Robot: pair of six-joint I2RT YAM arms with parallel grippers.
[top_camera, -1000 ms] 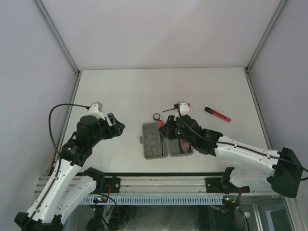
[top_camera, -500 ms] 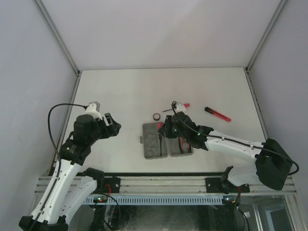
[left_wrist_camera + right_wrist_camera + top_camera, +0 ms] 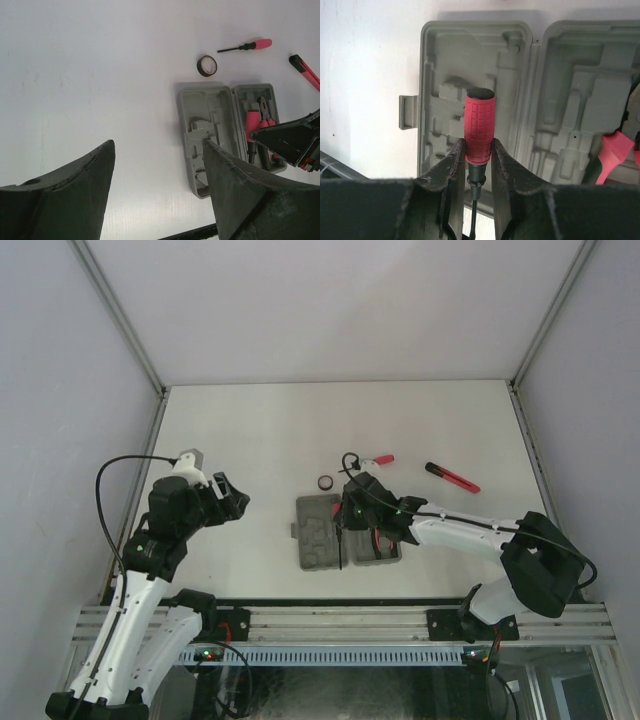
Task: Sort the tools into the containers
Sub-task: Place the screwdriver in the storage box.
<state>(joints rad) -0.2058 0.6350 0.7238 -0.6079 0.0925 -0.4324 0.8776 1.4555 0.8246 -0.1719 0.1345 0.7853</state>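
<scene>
The grey case (image 3: 318,533) lies open in two halves near the table's front. My right gripper (image 3: 344,513) hangs over its hinge, shut on a red-handled screwdriver (image 3: 480,126) whose black shaft (image 3: 340,550) points toward the near edge. Red-handled pliers (image 3: 259,121) lie in the right half. A black ring (image 3: 326,482), a small red screwdriver (image 3: 374,461) and a slim red-black stick tool (image 3: 452,477) lie on the table behind the case. My left gripper (image 3: 228,503) is open and holds nothing, well left of the case (image 3: 210,132).
The white table (image 3: 250,430) is walled at the back and sides. An aluminium rail (image 3: 330,622) runs along the near edge by the arm bases. A black cable (image 3: 110,480) loops off the left wrist.
My right arm has come down and turned, bringing the held screwdriver over the case's hinge with its shaft toward the near edge. The left arm has drifted slightly left.
</scene>
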